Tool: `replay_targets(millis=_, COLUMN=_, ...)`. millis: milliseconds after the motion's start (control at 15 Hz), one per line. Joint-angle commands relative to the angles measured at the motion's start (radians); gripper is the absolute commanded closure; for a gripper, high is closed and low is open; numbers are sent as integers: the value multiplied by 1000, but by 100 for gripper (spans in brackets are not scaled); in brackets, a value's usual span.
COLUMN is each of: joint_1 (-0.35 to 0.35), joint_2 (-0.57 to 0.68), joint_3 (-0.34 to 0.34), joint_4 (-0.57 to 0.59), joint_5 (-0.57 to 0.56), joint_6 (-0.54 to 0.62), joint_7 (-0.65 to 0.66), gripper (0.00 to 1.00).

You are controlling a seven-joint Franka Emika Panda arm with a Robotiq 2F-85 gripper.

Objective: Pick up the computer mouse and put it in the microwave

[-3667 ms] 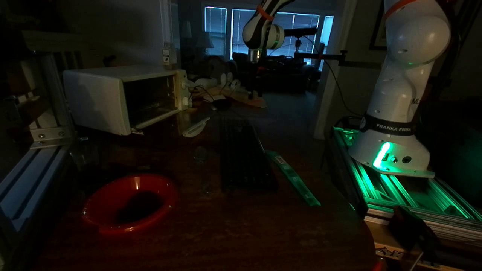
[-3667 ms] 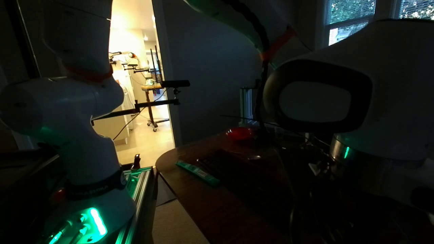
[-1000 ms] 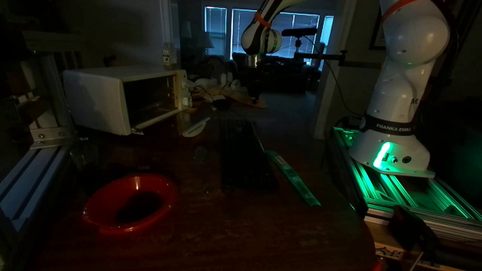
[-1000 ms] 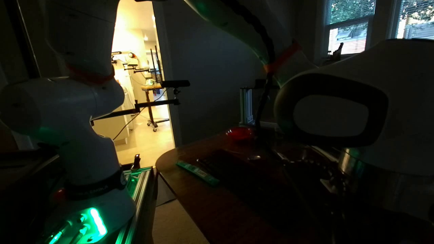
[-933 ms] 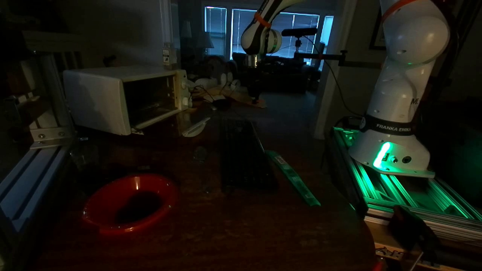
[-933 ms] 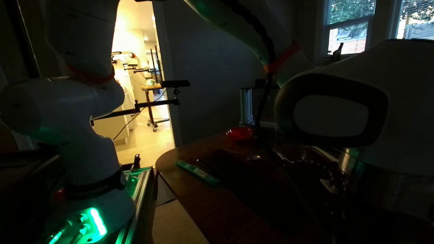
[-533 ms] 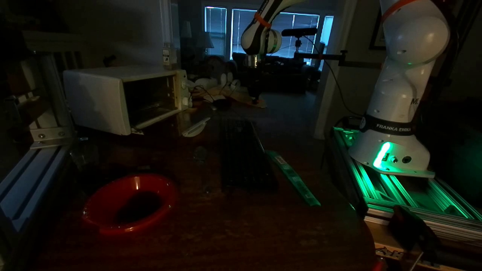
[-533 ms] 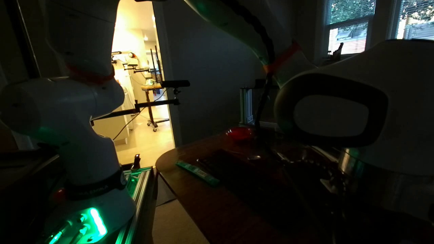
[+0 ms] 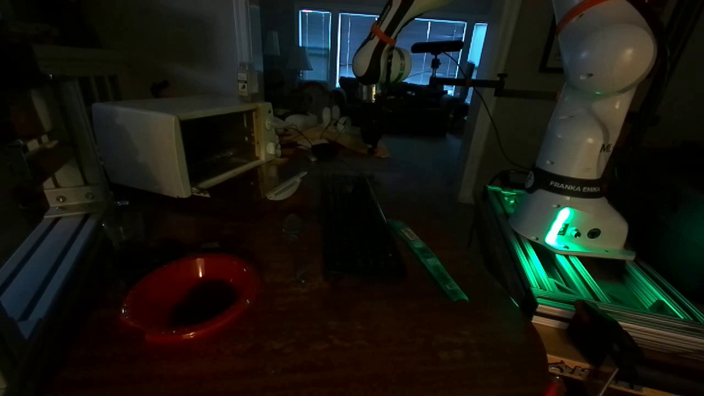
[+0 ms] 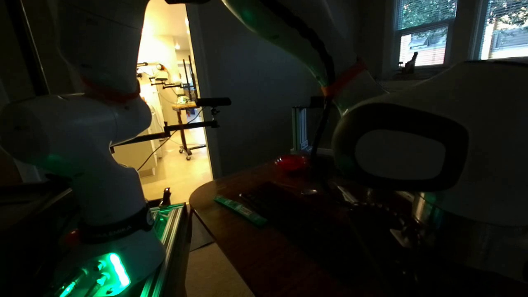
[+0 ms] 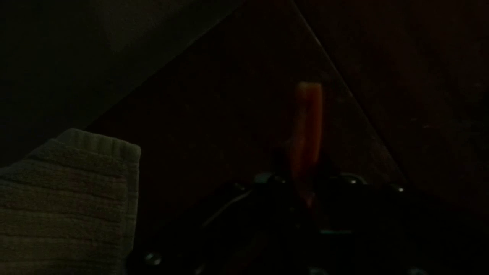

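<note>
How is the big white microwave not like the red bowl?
The microwave is pale white; the bowl is red. The microwave is boxy; the bowl is round. The microwave is much bigger than the bowl. You look into the microwave through its front, but into the bowl from above. Both are hollow.

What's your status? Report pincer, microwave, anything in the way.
Pincer away from microwave, orange strip at its tips, grip unclear. Possible mouse, dark lump, unconfirmed. Microwave looks open. White piece before its opening, possibly in the way.
</note>
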State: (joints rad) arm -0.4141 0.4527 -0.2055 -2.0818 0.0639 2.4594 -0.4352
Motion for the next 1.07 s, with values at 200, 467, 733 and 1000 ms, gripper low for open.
replay_targets(millis=200, joint_1=-24, joint_2=43, joint_3=21, joint_4=-11, joint_5=7, joint_6=104, joint_7=9, gripper=95)
replay_targets(millis=467, joint_1=-9, joint_2=32, joint_3=11, joint_4=-35, joint_5=-14, joint_6=175, joint_7=34, gripper=95)
replay_targets(millis=733, joint_1=-3, joint_2=22, joint_3=9, joint_4=-66, joint_5=-26, joint_6=242, joint_7=55, gripper=95)
replay_targets(millis=1000, joint_1=4, joint_2=6, joint_3=10, joint_4=-98, joint_5=-36, joint_6=298, joint_7=73, gripper=95)
